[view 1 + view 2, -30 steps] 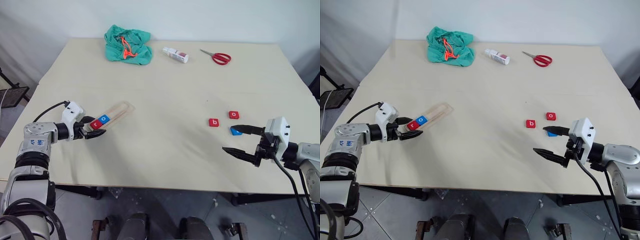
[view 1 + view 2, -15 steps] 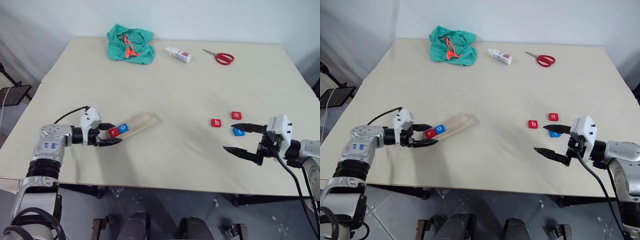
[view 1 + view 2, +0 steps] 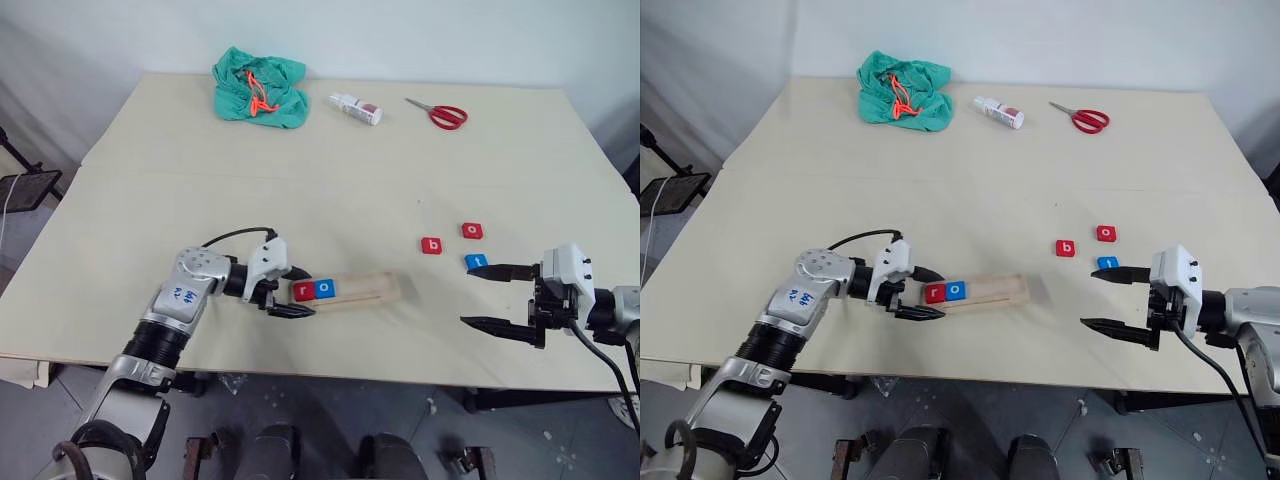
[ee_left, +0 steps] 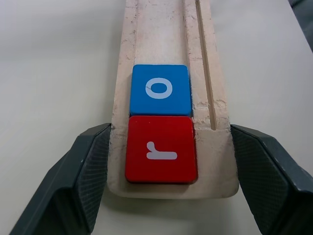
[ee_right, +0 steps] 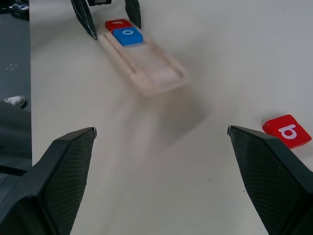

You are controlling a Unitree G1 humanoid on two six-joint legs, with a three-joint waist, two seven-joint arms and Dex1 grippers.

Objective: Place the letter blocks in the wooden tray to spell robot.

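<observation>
The wooden tray is held just above the table near its front edge, roughly parallel to it. A red r block and a blue o block sit side by side at its left end. My left gripper is shut on that end, one finger pressed to each side of the tray. Right of centre, a red b block, a red o block and a blue t block lie loose on the table. My right gripper hovers open just in front of the t, holding nothing.
A green cloth with an orange cord, a small white bottle and red scissors lie along the far side of the table. The front edge runs close below both grippers.
My left gripper has carried the tray, with r and o in it, to the right and swung it from a diagonal to nearly level with the front edge. The right gripper stays open, hardly moved.
</observation>
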